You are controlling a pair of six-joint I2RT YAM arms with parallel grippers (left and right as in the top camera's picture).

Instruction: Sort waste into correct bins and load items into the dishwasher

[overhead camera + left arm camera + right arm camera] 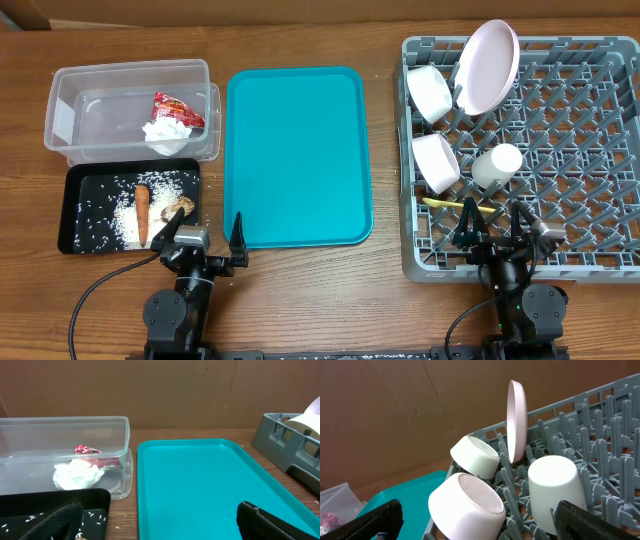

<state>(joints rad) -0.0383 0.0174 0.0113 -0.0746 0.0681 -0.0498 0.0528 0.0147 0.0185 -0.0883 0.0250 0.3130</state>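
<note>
Left end effector (pixel 202 242) spread wide, empty — beside black tray (pixel 66 215); right end effector (pixel 494 236) likewise, at dish rack (pixel 590 264) edge.

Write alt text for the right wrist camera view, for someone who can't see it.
A grey plastic lattice dish rack holds a pale pink round plate standing on edge, two white bowls tipped on their sides and an upside-down white cup. The open right hand frames the bottom corners with its black fingers.

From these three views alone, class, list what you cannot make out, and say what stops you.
Left wrist: black tray cut by bottom edge; carrot out of frame.
Left wrist: plate cut by right edge.
Overhead: rice grains too small to count.
Right wrist: clear tub cut by left edge.
</note>
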